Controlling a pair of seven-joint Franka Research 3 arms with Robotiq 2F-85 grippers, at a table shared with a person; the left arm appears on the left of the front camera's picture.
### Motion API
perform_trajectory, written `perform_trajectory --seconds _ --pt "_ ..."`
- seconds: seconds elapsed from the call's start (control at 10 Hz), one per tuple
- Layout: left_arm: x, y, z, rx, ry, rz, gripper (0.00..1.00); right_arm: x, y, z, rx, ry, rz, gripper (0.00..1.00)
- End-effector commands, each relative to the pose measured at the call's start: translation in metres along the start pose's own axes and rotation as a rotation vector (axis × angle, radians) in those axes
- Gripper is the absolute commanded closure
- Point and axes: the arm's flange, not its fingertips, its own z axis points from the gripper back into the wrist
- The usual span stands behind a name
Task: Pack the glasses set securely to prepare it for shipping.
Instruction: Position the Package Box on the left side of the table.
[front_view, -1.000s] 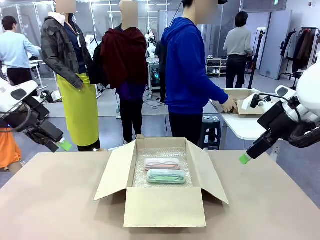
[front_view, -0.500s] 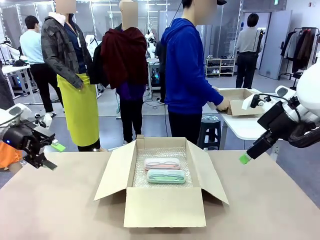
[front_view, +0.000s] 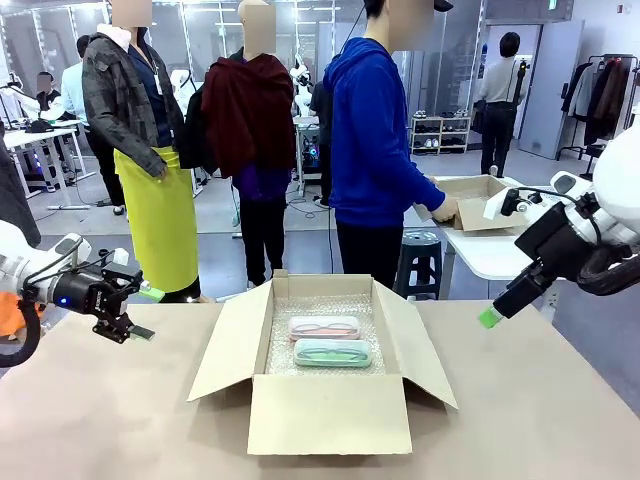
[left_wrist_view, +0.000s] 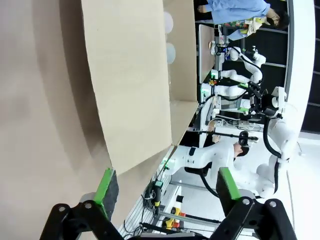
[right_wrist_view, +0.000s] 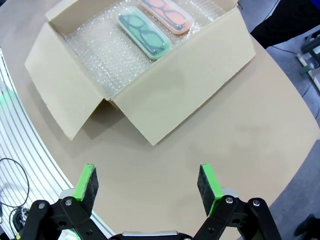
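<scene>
Both arms have glossy white rounded shells with black wrist sections and looped black cables. The left end effector (front_view: 130, 312) and right end effector (right_wrist_view: 148, 186) are matte black with bright green finger pads (right_wrist_view: 207, 182), fastened by visible screws.

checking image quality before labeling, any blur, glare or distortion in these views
Front view: sharp and evenly lit, soft shadow under the cardboard box. Right wrist view: wide-angle bend curves the table edge; both glasses cases read clearly, mint case and pink case. Left wrist view: rolled sideways, bright washed-out background, box flap crisp.
</scene>
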Motion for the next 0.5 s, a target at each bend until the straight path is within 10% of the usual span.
perform_trajectory --seconds 0.0,0.4 --pt "-0.003 0.000 -0.001 0.004 0.015 0.012 0.00 0.001 0.001 -0.002 -0.010 -0.003 0.004 0.00" --pt "0.015 0.019 -0.012 -0.024 -0.016 0.023 0.00 0.001 0.001 -0.002 -0.010 -0.003 0.004 0.00"
